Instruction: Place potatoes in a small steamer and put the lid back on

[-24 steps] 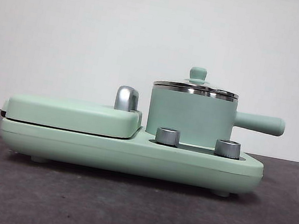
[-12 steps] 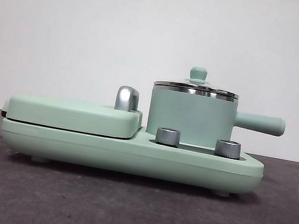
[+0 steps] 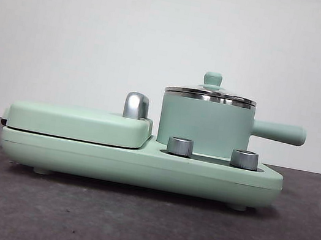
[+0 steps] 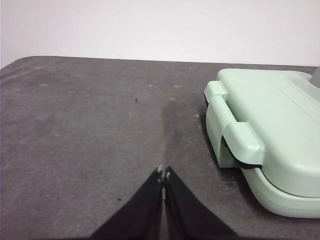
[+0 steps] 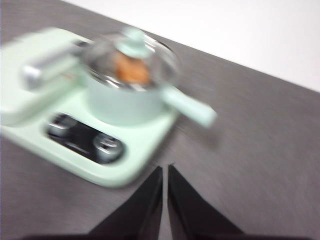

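The mint-green steamer pot point(image 3: 204, 126) stands on its base, side handle pointing right. The glass lid point(image 3: 210, 94) with its mint-green knob sits on the pot's steel rim. In the blurred right wrist view the pot point(image 5: 124, 102) shows with the lid point(image 5: 131, 55) on, and the orange-brown potato point(image 5: 132, 71) shows through the glass inside it. My right gripper point(image 5: 164, 169) is shut and empty, above the table off the pot's handle side. My left gripper point(image 4: 163, 173) is shut and empty, over bare table beside the griddle. Neither gripper shows in the front view.
The flat mint-green griddle point(image 3: 79, 123) lies closed on the base's left part, with a steel hinge post point(image 3: 136, 105); it also shows in the left wrist view point(image 4: 270, 130). Two steel knobs point(image 3: 180, 146) sit at the base's front. The table is dark grey.
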Tool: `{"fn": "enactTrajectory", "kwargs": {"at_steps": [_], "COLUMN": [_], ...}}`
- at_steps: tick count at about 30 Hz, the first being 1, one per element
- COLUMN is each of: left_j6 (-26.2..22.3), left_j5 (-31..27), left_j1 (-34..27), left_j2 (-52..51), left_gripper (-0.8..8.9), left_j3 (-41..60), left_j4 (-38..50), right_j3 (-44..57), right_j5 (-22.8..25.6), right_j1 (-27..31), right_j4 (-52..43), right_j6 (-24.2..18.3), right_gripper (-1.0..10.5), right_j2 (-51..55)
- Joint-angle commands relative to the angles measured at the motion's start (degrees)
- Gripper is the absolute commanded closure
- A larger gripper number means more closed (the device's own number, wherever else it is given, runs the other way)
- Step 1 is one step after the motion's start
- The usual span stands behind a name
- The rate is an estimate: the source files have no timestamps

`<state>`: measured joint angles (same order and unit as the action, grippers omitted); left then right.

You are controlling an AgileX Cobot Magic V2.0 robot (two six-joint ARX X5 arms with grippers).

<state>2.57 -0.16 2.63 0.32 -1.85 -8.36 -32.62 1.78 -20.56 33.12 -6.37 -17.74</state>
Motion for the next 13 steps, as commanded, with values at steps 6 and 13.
{"fn": "enactTrajectory", "kwargs": {"at_steps": [6,13], "left_j6": [0.3,0.3], "left_j5": [-0.1,-0.1], "left_j1": [0.0,0.0], "left_j2": [-0.1,-0.1], "left_gripper": [8.08,8.08], "left_j3": [1.1,1.0], "left_j4": [0.6,0.6], "right_j3": [29.9,31.9], "right_j5": [-5.5,-4.8], "right_j1": [12.3,14.8], "right_j4": [-20.7,-25.5], "right_j6": [7.0,5.4], "right_gripper": [9.3,9.3], "right_j2": [17.1,17.5]}}
